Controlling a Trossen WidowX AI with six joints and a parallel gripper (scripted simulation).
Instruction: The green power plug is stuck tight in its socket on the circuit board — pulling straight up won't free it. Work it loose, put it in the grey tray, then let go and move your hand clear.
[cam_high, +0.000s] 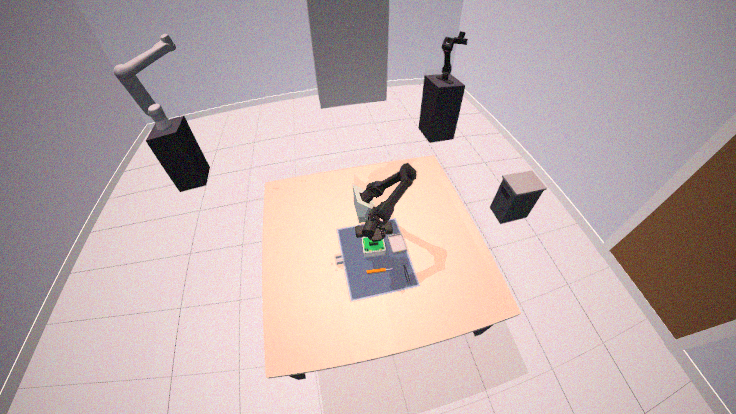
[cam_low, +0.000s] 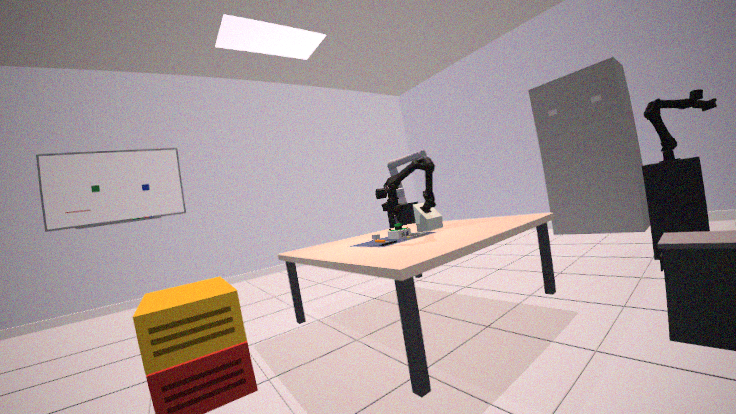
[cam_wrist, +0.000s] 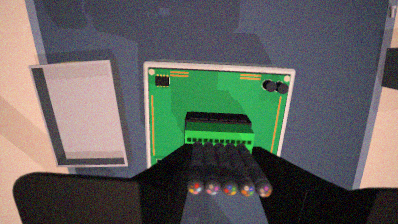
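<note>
End effector (cam_high: 374, 237) (cam_low: 395, 225) (cam_wrist: 221, 152): clamped on green plug (cam_wrist: 219, 136) | plug: over circuit board (cam_high: 373, 251) (cam_wrist: 210, 95), 5 dark wires (cam_wrist: 227, 167) trailing | grey tray (cam_high: 397, 243) (cam_wrist: 86, 112): beside board

- We see the mat (cam_high: 360, 283) (cam_low: 366, 244) (cam_wrist: 330, 150) on the table (cam_high: 308, 319) (cam_low: 463, 239) (cam_wrist: 11, 45).
- On our mat sit the circuit board (cam_high: 366, 247) (cam_wrist: 215, 92) and, left of it in the wrist view, the tray (cam_high: 397, 244) (cam_wrist: 85, 115).
- Seen from the top, our screwdriver (cam_high: 375, 270) (cam_low: 379, 240) lies before the board.

The green plug (cam_wrist: 219, 136) (cam_low: 397, 225) meets its black socket (cam_wrist: 217, 118) (cam_high: 373, 244) on the board (cam_wrist: 167, 115) (cam_high: 366, 247) beside the grey tray (cam_wrist: 85, 107) (cam_high: 397, 243).
</note>
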